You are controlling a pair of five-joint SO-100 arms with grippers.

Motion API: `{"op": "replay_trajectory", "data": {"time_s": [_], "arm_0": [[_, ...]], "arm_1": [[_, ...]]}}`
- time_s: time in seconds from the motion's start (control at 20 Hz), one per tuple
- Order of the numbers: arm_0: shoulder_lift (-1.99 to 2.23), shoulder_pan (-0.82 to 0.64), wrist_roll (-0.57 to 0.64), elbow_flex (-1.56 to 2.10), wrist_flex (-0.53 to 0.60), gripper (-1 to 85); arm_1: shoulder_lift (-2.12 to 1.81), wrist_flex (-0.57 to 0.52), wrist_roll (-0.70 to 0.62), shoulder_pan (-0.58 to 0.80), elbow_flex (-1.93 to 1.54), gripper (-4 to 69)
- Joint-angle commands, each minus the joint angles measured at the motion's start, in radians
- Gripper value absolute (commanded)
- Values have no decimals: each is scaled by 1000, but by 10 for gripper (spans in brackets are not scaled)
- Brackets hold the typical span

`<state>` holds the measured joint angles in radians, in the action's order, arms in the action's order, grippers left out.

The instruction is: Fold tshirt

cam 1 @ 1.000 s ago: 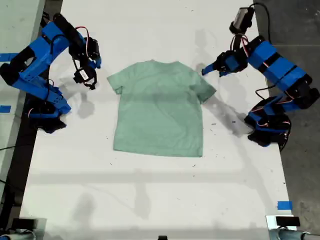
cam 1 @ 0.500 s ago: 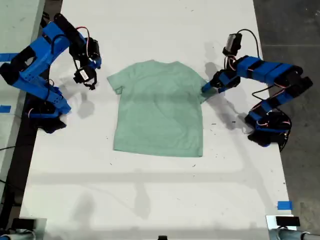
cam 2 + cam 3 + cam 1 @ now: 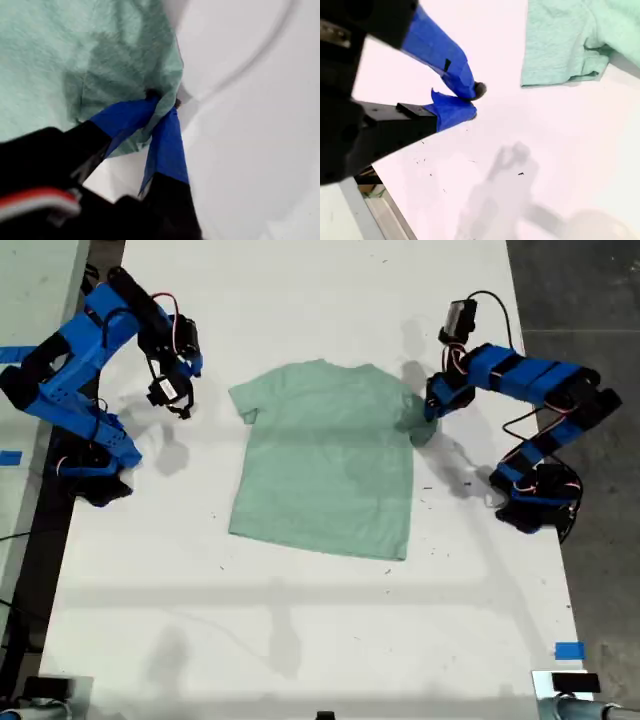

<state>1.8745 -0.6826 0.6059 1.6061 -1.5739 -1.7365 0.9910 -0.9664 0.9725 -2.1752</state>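
My first gripper (image 3: 162, 102) pinches the tshirt (image 3: 325, 455) sleeve (image 3: 418, 425) (for folding inward); my second gripper (image 3: 467, 102), closed and empty, waits above the white table (image 3: 300, 640).

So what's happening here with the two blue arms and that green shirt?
I'm starting to fold the tshirt, which lies mostly flat on the white table. My first gripper, at the exterior view's right, is pinched shut on the sleeve on that side, and the cloth is bunched up around its tips. My second gripper, at the exterior view's left, is shut on nothing and hangs above bare table beside the other sleeve. No fold has been made yet.
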Motion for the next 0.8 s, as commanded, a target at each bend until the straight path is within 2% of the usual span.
{"op": "replay_trajectory", "data": {"time_s": [0.0,0.15,0.3,0.55,0.65,0.75], "arm_0": [[5,-17,2,-25,3,0],[5,-15,2,-25,3,0],[5,-15,2,-20,5,0],[2,-14,-2,-8,11,0],[2,-11,-3,-8,11,0],[2,-6,-6,-9,11,0]], "arm_1": [[-35,66,12,-38,135,-19],[-64,160,18,-48,272,-19],[-72,229,75,-130,442,-19],[75,86,261,-357,686,-19],[199,-12,298,-428,762,-19],[380,-58,322,-460,867,-19]]}}
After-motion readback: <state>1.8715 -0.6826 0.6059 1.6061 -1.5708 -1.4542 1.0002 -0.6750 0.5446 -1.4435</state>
